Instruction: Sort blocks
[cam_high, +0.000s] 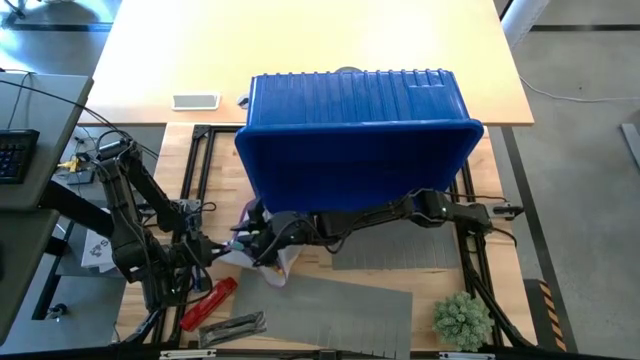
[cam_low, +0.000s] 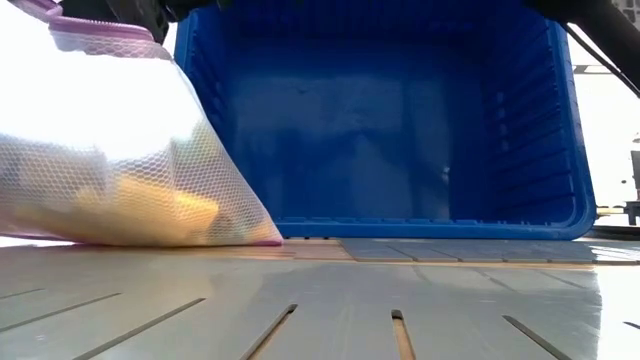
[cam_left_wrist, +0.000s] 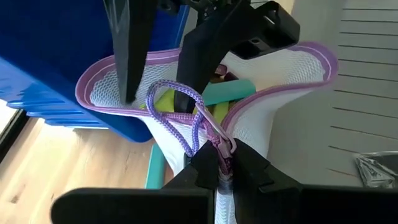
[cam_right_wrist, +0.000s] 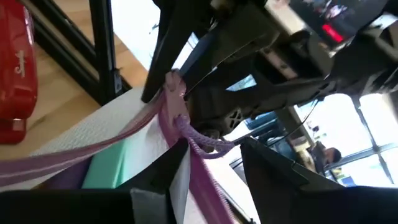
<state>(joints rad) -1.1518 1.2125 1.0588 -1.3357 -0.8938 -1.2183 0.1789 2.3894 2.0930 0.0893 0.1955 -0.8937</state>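
Note:
A white mesh bag (cam_high: 268, 262) with a purple rim holds the blocks. Teal, lime and purple ones (cam_left_wrist: 227, 93) show in its open mouth, and yellow ones (cam_low: 170, 205) show through the mesh. The bag's bottom (cam_low: 150, 238) rests on a grey mat. My left gripper (cam_left_wrist: 222, 155) is shut on the rim beside a purple cord loop (cam_left_wrist: 180, 106). My right gripper (cam_left_wrist: 158, 93) reaches in from the table's right (cam_high: 262, 240). It is open, with its fingers at the bag's rim. My left gripper pinches the bag's purple rim at its zipper end (cam_left_wrist: 221, 147) between its two fingers, where the cord loop is tied on. It comes from the table's left, slanting down. The bag hangs from the hold, mouth up, bottom on the mat. My right gripper has its spread fingers at the bag's rim, coming from the table's right. Whether either finger (cam_left_wrist: 193, 68) touches the bag I cannot tell.
A big blue bin (cam_high: 355, 140) lies tipped on its side just behind the bag, its opening toward the near edge. A red tool (cam_high: 208, 302) and a crumpled clear wrapper (cam_high: 232, 328) lie at the near left. A green plant (cam_high: 462, 318) stands at the near right, beside the grey mats (cam_high: 340, 310).

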